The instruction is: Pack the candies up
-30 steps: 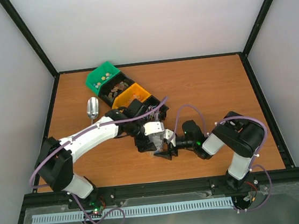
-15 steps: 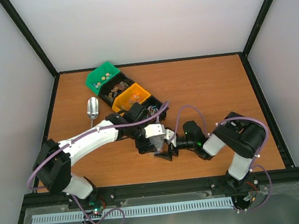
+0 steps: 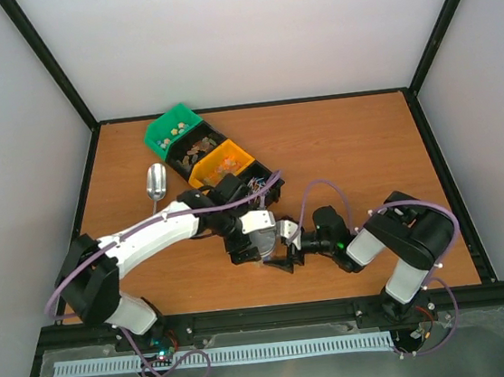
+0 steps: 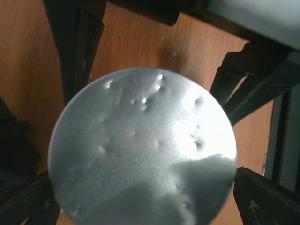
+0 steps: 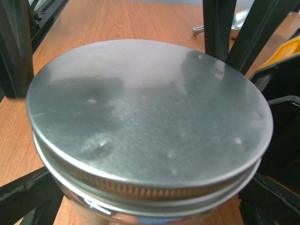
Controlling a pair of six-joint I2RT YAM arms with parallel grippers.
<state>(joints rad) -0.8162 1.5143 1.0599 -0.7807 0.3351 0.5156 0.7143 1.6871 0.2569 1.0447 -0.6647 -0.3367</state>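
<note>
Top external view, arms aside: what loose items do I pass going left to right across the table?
metal scoop → orange bin → silver lid

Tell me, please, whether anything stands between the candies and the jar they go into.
Yes: the round silver lid sits on the jar, closing its mouth. The candies lie in the bins, apart from the jar.
</note>
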